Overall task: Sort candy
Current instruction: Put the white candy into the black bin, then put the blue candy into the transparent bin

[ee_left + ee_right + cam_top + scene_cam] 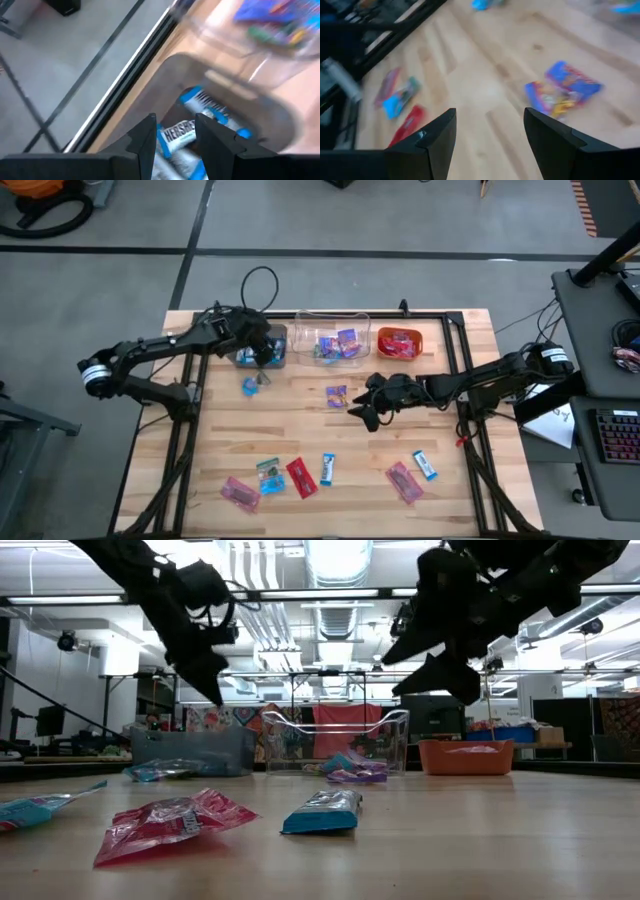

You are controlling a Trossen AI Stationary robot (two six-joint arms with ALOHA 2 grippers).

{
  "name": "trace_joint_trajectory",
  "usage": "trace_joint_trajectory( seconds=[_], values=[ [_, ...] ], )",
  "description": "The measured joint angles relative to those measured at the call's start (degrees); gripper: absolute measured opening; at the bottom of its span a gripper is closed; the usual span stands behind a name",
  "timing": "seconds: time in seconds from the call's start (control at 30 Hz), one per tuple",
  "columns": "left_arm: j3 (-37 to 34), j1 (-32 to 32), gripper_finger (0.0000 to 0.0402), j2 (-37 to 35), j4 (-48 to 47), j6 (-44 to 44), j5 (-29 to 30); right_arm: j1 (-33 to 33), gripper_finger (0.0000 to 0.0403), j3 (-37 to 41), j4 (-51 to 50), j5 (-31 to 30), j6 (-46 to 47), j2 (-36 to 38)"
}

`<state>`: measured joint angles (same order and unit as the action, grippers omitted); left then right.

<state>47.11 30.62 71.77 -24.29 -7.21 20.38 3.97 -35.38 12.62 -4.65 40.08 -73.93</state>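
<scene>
Wooden table (300, 435): blue-and-white "HERSHE…" candy (176, 136) just below the parted left gripper (176, 131), right gripper (490, 131) spread above the purple candy (562, 90).

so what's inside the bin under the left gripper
Blue-and-white wrapped candies lie in the grey bin; the left gripper hovering above covers part of the pile.

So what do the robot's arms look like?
Both arms are dark, nearly black, made of jointed tube sections. Each has a pale silver-white ring at its base end. A black cable loops up beside the left arm. The right arm looks the same. Each ends in two flat, dark, blade-shaped fingers.
</scene>
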Motion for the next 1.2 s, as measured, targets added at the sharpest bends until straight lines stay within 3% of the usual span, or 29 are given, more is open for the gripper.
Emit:
trace_joint_trajectory(
  seconds=[0.13, 0.37, 0.67, 1.0, 1.2],
  values=[
    [0.0, -5.9, 0.0118, -1.7, 0.9, 5.3, 0.0, 0.0, 0.0221, 0.0, -0.7, -4.2, 2.1, 0.0],
    [0.0, -19.1, 0.0119, -2.6, 5.6, 9.4, 0.5, 0.0, 0.0221, 0.0, -0.4, -6.4, 4.6, -2.5],
    [0.0, -33.7, 0.0119, -2.3, 13.9, 11.1, 12.6, -0.3, 0.0221, -0.4, 0.3, -13.5, 6.6, -10.9],
    [-0.2, -40.0, 0.0119, -0.6, 18.0, 13.5, 13.7, -1.0, 0.0221, -10.8, -1.9, -17.9, 5.5, -23.8],
    [-2.1, -40.4, 0.0119, 0.7, 20.0, 15.7, 13.8, -1.0, 0.0219, -15.6, -10.1, -22.5, 8.3, -25.7]
  ],
)
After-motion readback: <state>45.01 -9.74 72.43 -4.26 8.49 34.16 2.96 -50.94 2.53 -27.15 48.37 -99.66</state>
